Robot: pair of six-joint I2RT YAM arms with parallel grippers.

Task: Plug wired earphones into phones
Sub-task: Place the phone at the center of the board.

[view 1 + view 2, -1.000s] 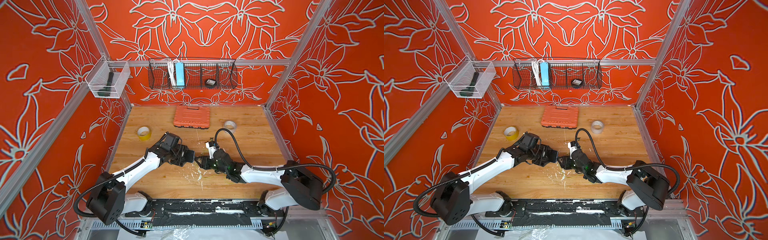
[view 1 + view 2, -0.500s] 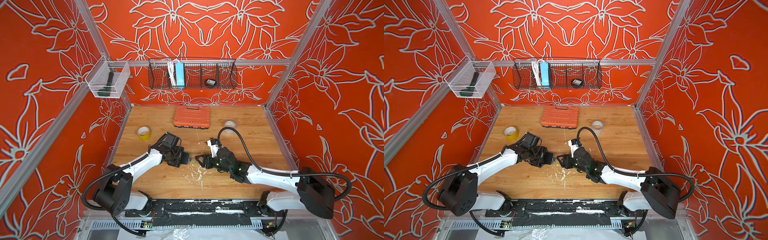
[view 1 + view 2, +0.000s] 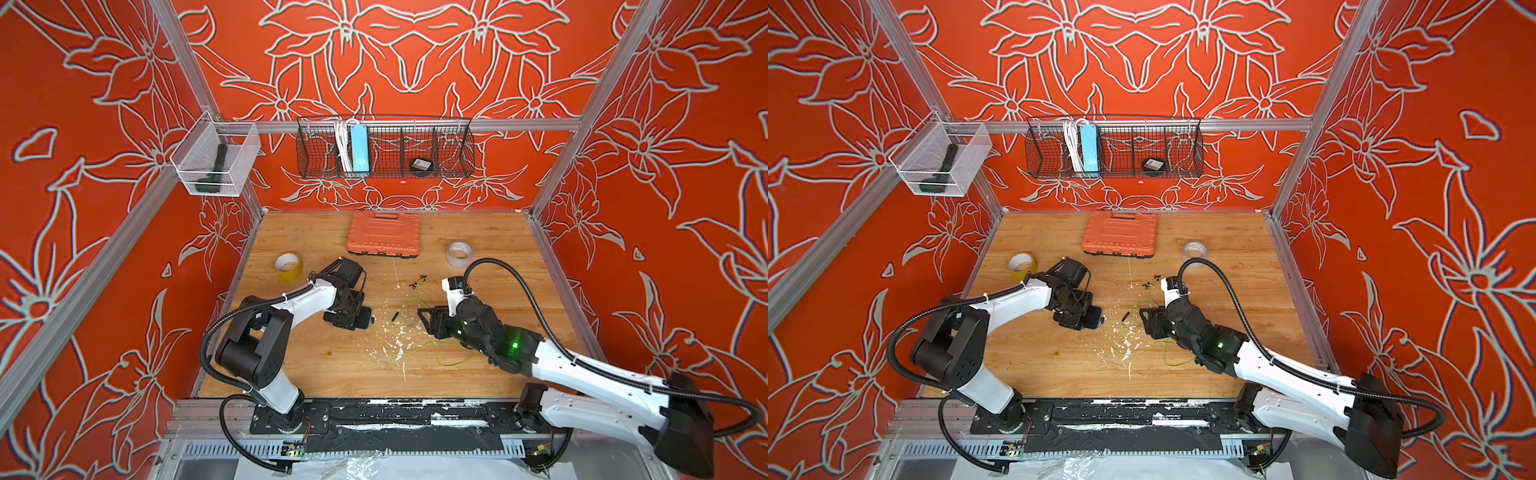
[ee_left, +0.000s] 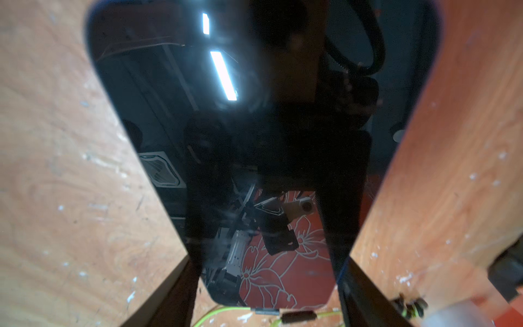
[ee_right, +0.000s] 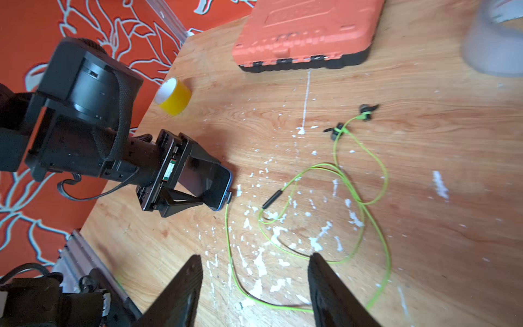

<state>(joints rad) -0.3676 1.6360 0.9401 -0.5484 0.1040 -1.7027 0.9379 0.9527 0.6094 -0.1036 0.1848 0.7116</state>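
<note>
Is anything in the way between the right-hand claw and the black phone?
Nothing solid. Only loops of the thin yellow-green earphone cable lie on the wooden table between the open right gripper and the flat black phone, held by the left gripper.

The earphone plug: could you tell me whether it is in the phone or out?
In, it appears: in the right wrist view the plug sits against the phone's end, green cable trailing off.

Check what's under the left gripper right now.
The phone, screen up, is clamped in the left gripper, with the earphone plug at its end. The phone hides whatever lies beneath it. The socket itself is not visible, so seating is unclear.
</note>
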